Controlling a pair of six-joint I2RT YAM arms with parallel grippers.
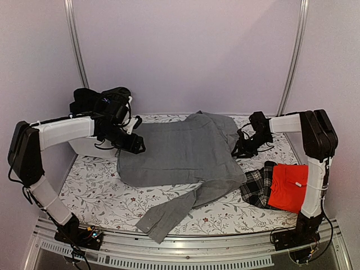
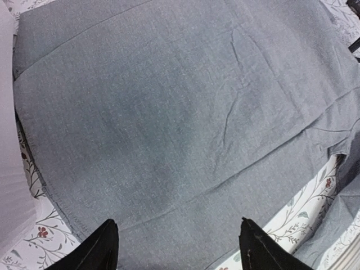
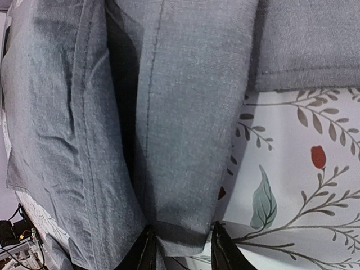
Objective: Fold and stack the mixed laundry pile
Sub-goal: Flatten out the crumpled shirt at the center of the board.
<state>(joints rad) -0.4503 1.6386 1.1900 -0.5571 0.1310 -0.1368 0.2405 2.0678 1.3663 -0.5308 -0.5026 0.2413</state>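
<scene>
Lying flat on counter (image 1: 101, 191), grey shirt (image 1: 180, 154) looks soft, light, floppy; R fingers (image 3: 225, 250) closing on a fold, L fingers (image 2: 93, 250) wide, empty, over hem; best grabbed at seams.

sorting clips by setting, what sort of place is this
Probably a robotics lab bench, not a home: two arms bolted to a metal rail, plain walls, a grey shirt spread on a floral-covered table.

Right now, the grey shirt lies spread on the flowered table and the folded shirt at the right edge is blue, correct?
Not blue: the folded shirt at the right edge is red, as the top external view shows. The grey shirt does lie spread on the flowered table.
</scene>
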